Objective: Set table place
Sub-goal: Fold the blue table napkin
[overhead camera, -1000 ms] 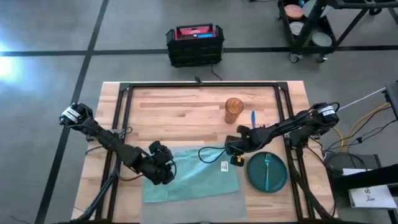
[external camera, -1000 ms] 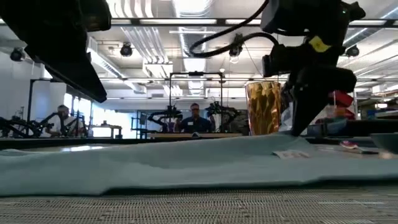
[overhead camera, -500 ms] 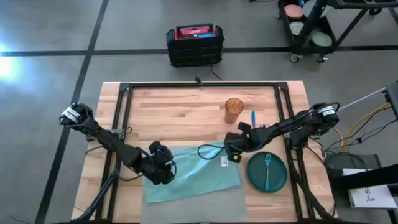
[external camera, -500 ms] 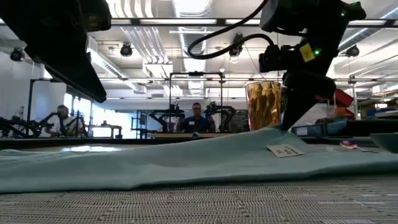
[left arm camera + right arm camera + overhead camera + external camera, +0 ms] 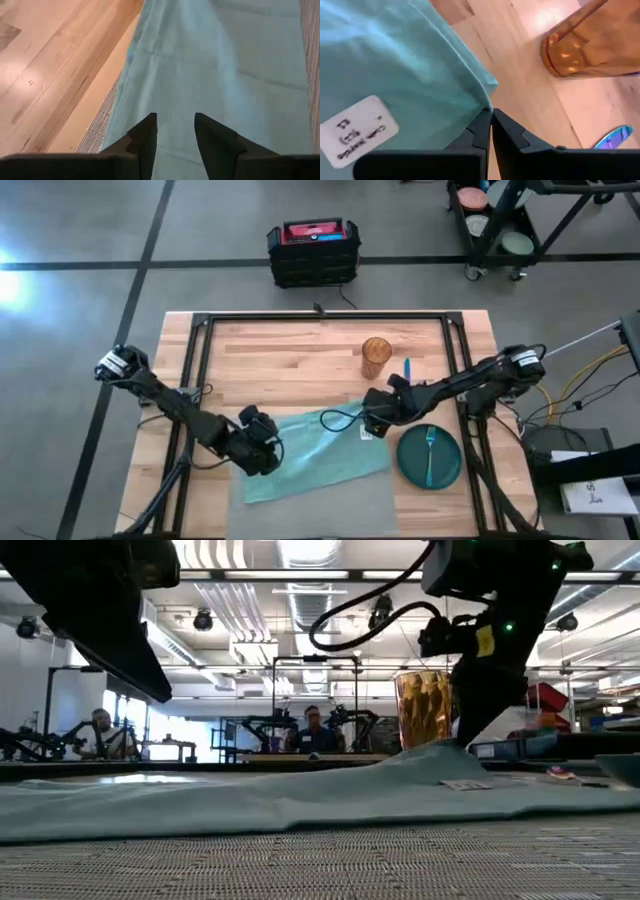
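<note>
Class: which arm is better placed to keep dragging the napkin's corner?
Probably the right: its gripper is pinched shut on the teal napkin corner. The left gripper hovers open over the cloth.

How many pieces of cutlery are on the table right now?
2. A teal fork lies on the dark green plate at the table's right front. A blue utensil lies right of the amber cup. Others could be hidden under the napkin.

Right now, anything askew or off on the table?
Yes: the teal napkin lies crooked across the grey placemat, one corner lifted where the right gripper pinches it. The left gripper is open over its other end. The fork sits on the plate.
</note>
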You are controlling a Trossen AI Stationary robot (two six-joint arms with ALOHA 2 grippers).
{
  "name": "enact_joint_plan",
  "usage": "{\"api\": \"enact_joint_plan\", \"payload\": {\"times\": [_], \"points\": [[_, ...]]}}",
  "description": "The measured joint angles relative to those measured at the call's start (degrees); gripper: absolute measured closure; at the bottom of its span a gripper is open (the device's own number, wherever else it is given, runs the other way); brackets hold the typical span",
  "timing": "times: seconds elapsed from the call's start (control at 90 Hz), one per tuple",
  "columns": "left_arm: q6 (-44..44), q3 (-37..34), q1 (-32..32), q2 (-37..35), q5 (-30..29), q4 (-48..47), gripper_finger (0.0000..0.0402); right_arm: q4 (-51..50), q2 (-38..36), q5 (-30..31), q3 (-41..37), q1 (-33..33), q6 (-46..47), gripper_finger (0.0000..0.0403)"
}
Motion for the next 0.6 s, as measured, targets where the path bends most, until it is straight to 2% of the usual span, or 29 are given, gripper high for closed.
{"api": "enact_joint_plan", "payload": {"times": [0.133,0.222,0.4,0.6], "points": [[0.0,0.0,0.0,0.0,0.0,0.1,0.0278,0.5,0.9,0.2,-0.1,-0.1,0.5,0.0402],[0.0,0.0,0.0,0.0,0.1,0.0,0.0276,0.3,1.2,-0.1,-0.1,-0.1,-0.1,0.0386],[0.2,0.0,0.0,0.0,1.5,-0.3,0.0273,-2.5,0.4,-1.0,0.0,-0.5,-0.2,0.0304],[-1.2,0.1,0.0,-2.0,5.3,-2.7,0.0282,-14.8,-1.3,-5.8,4.7,-1.2,-1.1,0.0213]]}}
